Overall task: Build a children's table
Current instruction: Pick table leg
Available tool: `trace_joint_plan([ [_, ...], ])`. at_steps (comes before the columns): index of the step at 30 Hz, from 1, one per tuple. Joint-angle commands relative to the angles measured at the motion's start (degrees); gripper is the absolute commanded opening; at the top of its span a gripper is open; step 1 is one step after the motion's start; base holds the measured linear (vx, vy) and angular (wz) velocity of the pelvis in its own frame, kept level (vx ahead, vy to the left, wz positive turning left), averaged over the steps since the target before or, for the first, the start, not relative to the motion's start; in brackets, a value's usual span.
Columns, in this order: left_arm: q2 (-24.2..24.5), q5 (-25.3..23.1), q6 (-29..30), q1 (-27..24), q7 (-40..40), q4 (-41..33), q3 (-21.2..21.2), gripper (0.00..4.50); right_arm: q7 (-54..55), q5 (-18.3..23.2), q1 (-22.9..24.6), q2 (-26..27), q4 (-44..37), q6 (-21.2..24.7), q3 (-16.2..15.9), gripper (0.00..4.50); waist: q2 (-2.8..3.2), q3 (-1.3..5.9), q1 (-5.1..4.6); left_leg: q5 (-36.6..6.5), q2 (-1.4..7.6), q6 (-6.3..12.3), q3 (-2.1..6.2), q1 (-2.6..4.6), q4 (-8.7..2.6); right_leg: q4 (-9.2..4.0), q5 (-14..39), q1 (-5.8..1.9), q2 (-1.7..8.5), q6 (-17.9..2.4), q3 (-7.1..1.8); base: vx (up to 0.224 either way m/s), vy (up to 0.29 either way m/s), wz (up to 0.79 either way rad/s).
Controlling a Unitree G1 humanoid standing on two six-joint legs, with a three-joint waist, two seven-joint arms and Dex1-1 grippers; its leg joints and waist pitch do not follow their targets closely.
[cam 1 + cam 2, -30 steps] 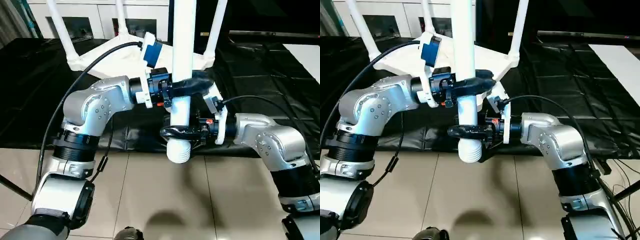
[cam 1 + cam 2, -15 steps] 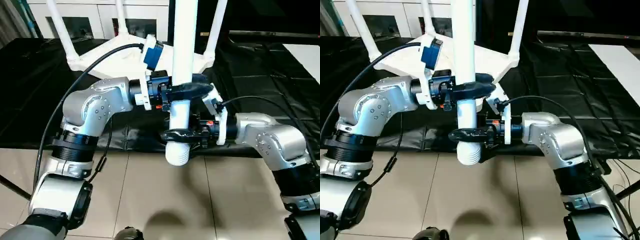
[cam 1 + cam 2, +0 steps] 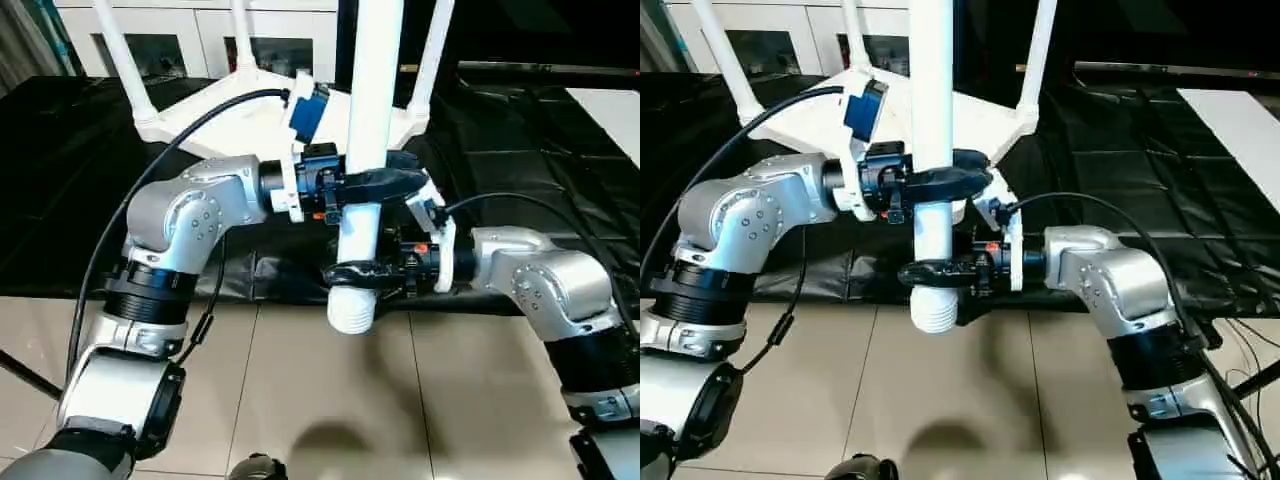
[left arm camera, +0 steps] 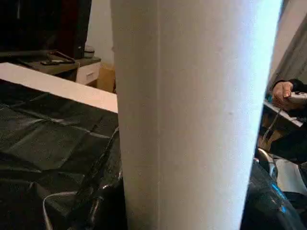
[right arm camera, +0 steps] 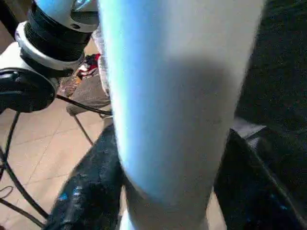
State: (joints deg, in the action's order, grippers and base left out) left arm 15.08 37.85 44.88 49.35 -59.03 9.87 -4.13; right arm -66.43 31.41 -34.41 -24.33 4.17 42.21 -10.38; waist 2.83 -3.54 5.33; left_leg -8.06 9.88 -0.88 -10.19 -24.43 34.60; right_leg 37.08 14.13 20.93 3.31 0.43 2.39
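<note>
White leg (image 3: pixel 366 120) upright, clamped btwn left gripper (image 3: pixel 375 184) above, right gripper (image 3: pixel 362 272) below.

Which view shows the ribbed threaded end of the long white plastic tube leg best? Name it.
The left eye view: the ribbed threaded end hangs in full sight below the right gripper. The right eye view shows the same. Both wrist views show plain leg shaft up close.

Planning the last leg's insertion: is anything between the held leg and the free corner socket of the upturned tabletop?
Nothing visible blocks it. The leg is gripped upright by both claws, left claw above right claw, near the tabletop; the free socket itself is hidden behind them.
</note>
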Motion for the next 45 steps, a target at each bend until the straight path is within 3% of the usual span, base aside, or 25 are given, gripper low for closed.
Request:
trace_joint_plan([
  [1,-0.2,0.5,0.1,0.2,-0.3,-1.1,0.5,1.81,0.6,-0.1,0.0,0.0,0.2,0.2,0.1,2.2,-0.06,4.84,0.12,-8.2,3.15,1.83,1.31,2.55,-3.01,-3.95,-2.8,-1.9,4.66,-16.4,-2.01,0.0,0.0,0.0],
  [2,-0.2,0.5,0.0,0.2,-0.2,-1.1,0.5,1.81,0.7,-0.2,0.0,0.0,0.3,0.2,0.2,1.95,-0.08,4.89,0.12,-7.9,3.14,1.83,1.31,2.58,-2.97,-3.9,-3.2,-1.92,4.66,-16.5,-2.03,0.0,0.0,0.0],
  [5,-1.1,0.9,0.7,0.8,2.1,0.1,1.8,1.81,1.2,0.0,0.0,0.3,0.7,0.0,0.9,1.89,-0.19,4.85,0.17,-7.7,3.06,1.99,1.24,2.55,-2.91,-3.93,-3.4,-1.94,4.71,-16.7,-2.04,0.0,0.0,0.0],
  [7,-1.8,2.1,2.4,1.3,3.6,1.0,3.3,2.51,1.8,0.2,0.1,0.4,0.6,-0.1,1.5,1.84,-0.45,4.89,0.22,-7.3,2.99,2.25,1.19,2.49,-2.78,-3.87,-3.7,-2.01,4.8,-16.9,-2.03,0.0,0.0,0.0],
  [9,-2.0,2.0,1.7,1.4,4.1,1.0,3.7,2.51,2.3,0.6,0.4,0.7,0.4,0.0,2.3,1.83,-0.47,4.84,0.22,-7.1,3.07,2.41,1.22,2.47,-2.84,-4.01,-3.1,-1.93,4.78,-16.7,-2.05,0.0,0.0,0.0],
  [10,-2.4,2.4,1.7,1.3,4.6,1.0,4.3,2.63,2.6,1.1,0.6,1.0,0.1,0.1,2.9,1.83,-0.68,4.89,0.21,-7.1,3.08,2.39,1.19,2.46,-2.83,-3.96,-3.1,-1.99,4.78,-16.7,-2.04,0.0,0.0,0.0],
  [12,-3.2,3.1,1.3,1.2,5.5,1.0,5.3,2.91,3.2,2.0,0.9,1.5,-0.5,0.3,3.8,1.83,-0.48,4.88,0.22,-7.2,3.04,2.56,1.2,2.47,-2.79,-3.94,-3.0,-1.94,4.75,-16.7,-2.02,0.0,0.0,0.0],
  [19,-7.9,2.4,-7.1,1.3,10.2,2.3,9.5,3.12,5.0,3.5,1.6,2.7,-1.7,0.0,6.2,1.83,-0.5,4.9,0.34,-7.3,3.13,2.67,1.31,2.34,-2.82,-4.18,-3.0,-2.15,4.9,-16.1,-2.04,0.0,0.0,0.0],
  [21,-11.7,2.8,-12.8,1.7,14.3,2.7,12.8,3.14,6.5,4.0,1.7,3.5,-1.8,-0.5,7.6,1.83,-0.65,4.92,0.38,-7.3,3.22,2.78,1.35,2.31,-2.79,-4.23,-3.6,-2.26,5.02,-16.4,-2.02,0.0,0.0,0.0],
  [23,-14.7,5.1,-15.6,2.1,17.8,3.1,16.1,3.14,8.2,4.6,1.5,4.7,-1.2,-1.1,9.2,1.83,-0.73,4.96,0.41,-6.8,3.18,3.29,1.31,2.24,-2.71,-4.13,-4.3,-2.21,5.03,-16.4,-2.0,0.0,0.0,0.0],
  [25,-19.4,10.4,-18.6,2.4,23.1,2.7,21.3,3.14,12.1,5.3,1.1,7.1,-0.2,-2.7,12.2,1.83,-0.99,4.98,0.4,-7.3,3.12,3.4,1.15,2.13,-2.51,-4.22,-4.5,-2.25,5.31,-17.9,-1.97,0.0,0.0,0.0],
  [27,-21.6,10.8,-21.7,2.1,27.2,1.9,23.3,3.14,15.2,5.6,0.9,8.5,0.5,-3.3,14.1,1.83,-0.85,4.98,0.5,-6.8,3.19,3.87,1.33,2.18,-2.57,-4.17,-4.2,-2.17,5.03,-17.1,-1.99,0.0,0.0,0.0],
  [29,-19.0,1.9,-24.2,0.5,33.1,2.1,21.2,3.14,20.2,3.2,1.9,9.2,-0.2,-5.6,15.2,1.83,-0.65,4.93,0.34,-7.0,3.28,3.66,1.46,2.32,-2.81,-4.29,-3.0,-2.08,4.82,-14.9,-1.98,0.0,0.0,0.0],
  [30,-17.9,-0.7,-24.3,0.1,34.1,2.2,20.3,3.14,21.3,2.6,2.3,9.3,-0.7,-6.0,15.4,1.83,-0.63,4.9,0.22,-7.1,3.31,3.46,1.52,2.31,-2.91,-4.42,-2.5,-2.01,4.74,-14.2,-2.03,0.0,0.0,0.0],
  [31,-16.1,-3.4,-23.3,-1.0,34.4,1.7,18.9,3.14,23.6,0.6,3.0,9.1,-1.6,-6.8,15.3,1.83,-0.15,4.9,0.07,-7.3,3.37,2.76,1.62,2.43,-3.04,-4.36,-1.8,-1.9,4.7,-12.9,-2.04,0.0,0.0,0.0],
  [32,-14.9,-4.9,-22.6,-1.8,34.4,1.4,18.2,3.14,25.1,-0.8,3.4,9.0,-2.3,-7.3,15.2,1.83,-0.33,4.86,-0.15,-7.4,3.32,1.92,1.58,2.46,-3.22,-4.46,-1.2,-1.87,4.58,-11.9,-2.04,0.0,0.0,0.0],
  [35,-10.1,-14.0,-22.6,-7.2,36.4,-2.7,14.3,3.14,34.0,-7.8,5.6,9.3,-5.0,-9.0,15.2,1.83,0.29,4.95,-0.47,-7.6,3.33,-0.13,1.63,2.66,-3.41,-4.3,-1.9,-1.63,4.49,-11.5,-2.02,0.0,0.0,0.0],
  [37,-5.8,-24.9,-25.2,-13.2,40.2,-5.6,9.1,3.14,43.5,-18.4,7.5,8.7,-6.3,-12.8,12.4,1.83,0.54,5.01,-0.54,-7.6,3.43,-1.55,1.79,2.69,-3.55,-4.28,-2.2,-1.48,4.48,-10.2,-2.0,0.0,0.0,0.0],
  [38,-4.7,-27.9,-25.7,-14.7,42.1,-5.6,7.7,3.14,47.3,-21.4,7.8,9.1,-6.3,-13.8,12.1,1.83,0.52,4.9,-0.79,-8.3,3.25,-2.61,1.67,2.7,-3.62,-4.37,-1.6,-1.3,4.33,-9.6,-2.01,0.0,0.0,0.0],
  [40,-3.8,-31.1,-27.1,-16.4,44.3,-5.5,6.6,3.14,51.3,-24.7,8.3,9.6,-6.4,-15.3,11.6,1.83,0.2,4.83,-0.81,-11.5,3.01,-3.35,1.45,2.97,-3.71,-4.74,1.6,-1.26,4.42,-9.6,-2.24,0.0,0.0,0.0],
  [42,-5.5,-30.4,-31.0,-19.6,45.7,-6.1,8.6,3.14,52.0,-24.4,11.7,11.6,-9.1,-18.1,11.6,1.83,-0.17,4.62,-0.54,-13.4,3.25,-3.34,1.56,2.96,-3.96,-5.06,3.9,-1.14,4.64,-9.6,-2.39,0.0,0.0,0.0],
  [43,-6.0,-29.9,-32.7,-21.1,45.3,-6.4,9.2,3.14,51.9,-24.1,13.5,12.4,-10.0,-19.0,11.6,1.83,0.15,4.35,-0.45,-14.9,3.39,-3.22,1.65,2.82,-4.21,-5.24,4.8,-1.08,4.8,-9.2,-2.5,0.0,0.0,0.0],
  [44,-5.6,-30.5,-33.6,-22.4,45.4,-6.5,8.9,3.14,52.3,-24.0,15.1,13.0,-10.5,-19.8,11.4,1.83,0.12,4.27,-0.59,-17.3,3.38,-3.32,1.72,3.02,-4.46,-5.37,6.9,-1.28,4.7,-8.8,-2.43,0.0,0.0,0.0],
  [45,-5.6,-30.5,-33.6,-22.4,45.4,-6.5,8.9,3.14,52.3,-24.0,15.1,13.0,-10.5,-19.8,11.4,1.83,-0.22,4.19,-0.69,-22.4,3.45,-3.69,1.84,3.72,-4.73,-5.78,12.6,-1.59,4.74,-7.8,-2.39,0.0,0.0,0.0],
])
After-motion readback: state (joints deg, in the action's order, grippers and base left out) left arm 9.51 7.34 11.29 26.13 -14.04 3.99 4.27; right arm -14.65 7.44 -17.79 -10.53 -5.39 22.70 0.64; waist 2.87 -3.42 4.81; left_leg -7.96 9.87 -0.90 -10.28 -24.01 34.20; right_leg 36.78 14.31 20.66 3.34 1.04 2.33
